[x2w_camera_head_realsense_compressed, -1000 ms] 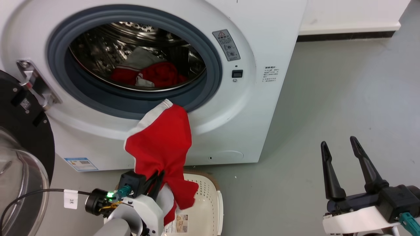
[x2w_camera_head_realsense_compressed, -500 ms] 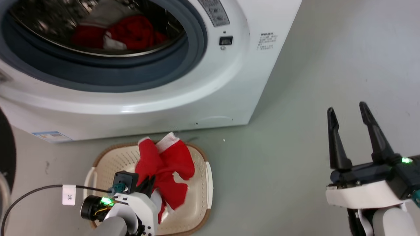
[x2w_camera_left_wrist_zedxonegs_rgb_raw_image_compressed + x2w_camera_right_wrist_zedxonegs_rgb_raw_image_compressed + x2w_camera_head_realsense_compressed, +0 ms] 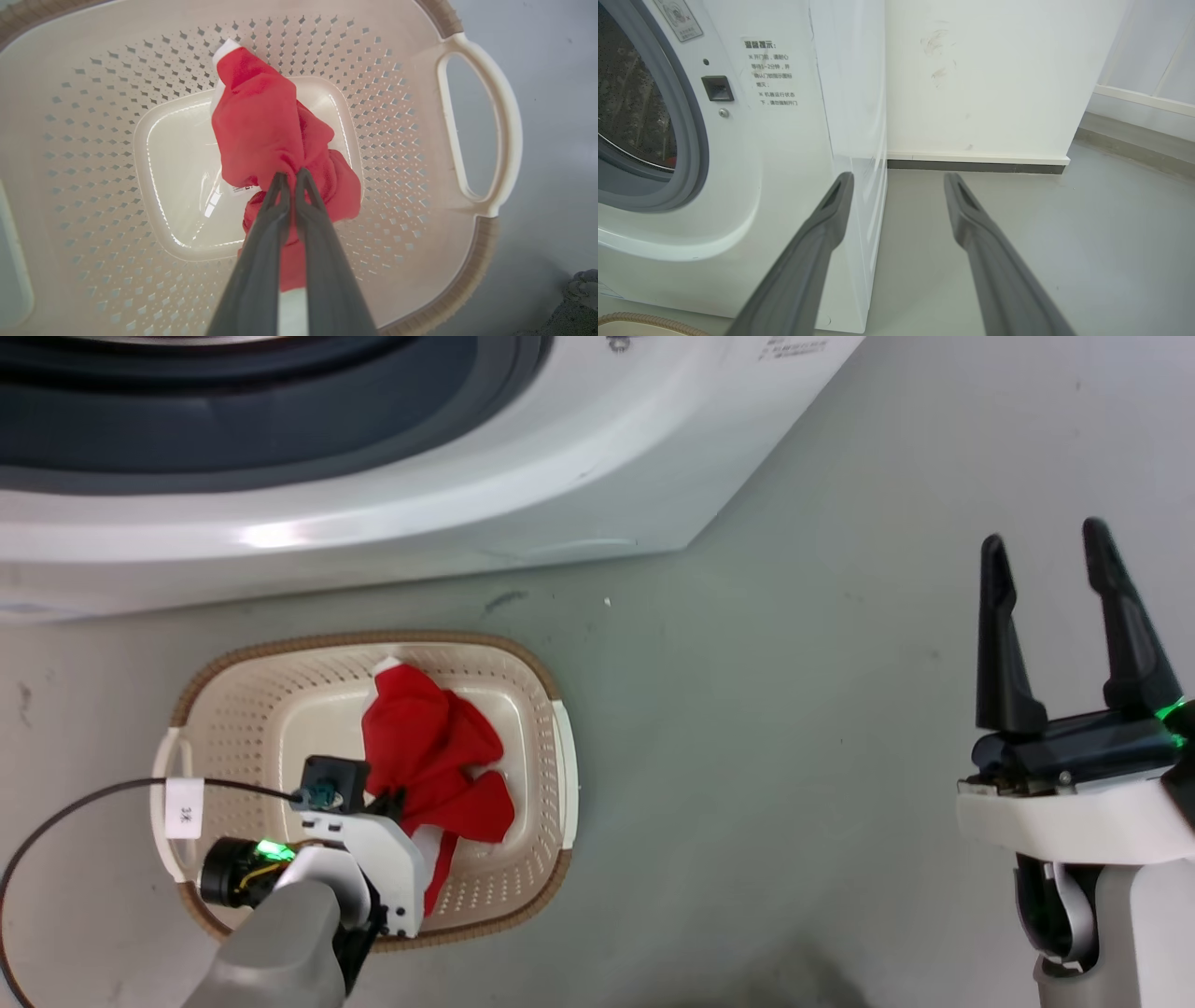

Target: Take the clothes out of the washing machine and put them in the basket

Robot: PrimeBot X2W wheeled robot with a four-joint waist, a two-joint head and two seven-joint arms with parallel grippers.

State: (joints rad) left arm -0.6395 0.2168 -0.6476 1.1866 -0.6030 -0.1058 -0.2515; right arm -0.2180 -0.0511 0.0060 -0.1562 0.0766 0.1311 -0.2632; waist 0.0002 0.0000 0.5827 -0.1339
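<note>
Washing machine (image 3: 373, 513) runs off the head view's top edge, its porthole (image 3: 233, 439) cut to a dark arc, and the left gripper (image 3: 390, 800) loses its fingertips in the red garment (image 3: 420, 747). From the left wrist, that garment covers part of the sticker (image 3: 243, 189) in the basket (image 3: 397, 140), print too small to read. Right wrist: drum (image 3: 630, 107) dark and blurred, a red speck low inside, possibly cloth.

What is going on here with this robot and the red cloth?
The robot is unloading laundry. Its left hand is shut on a red garment and holds it inside the basket, which stands on the floor before the washing machine; the garment is not yet released. The right hand is open and empty, off to the side above the floor.
</note>
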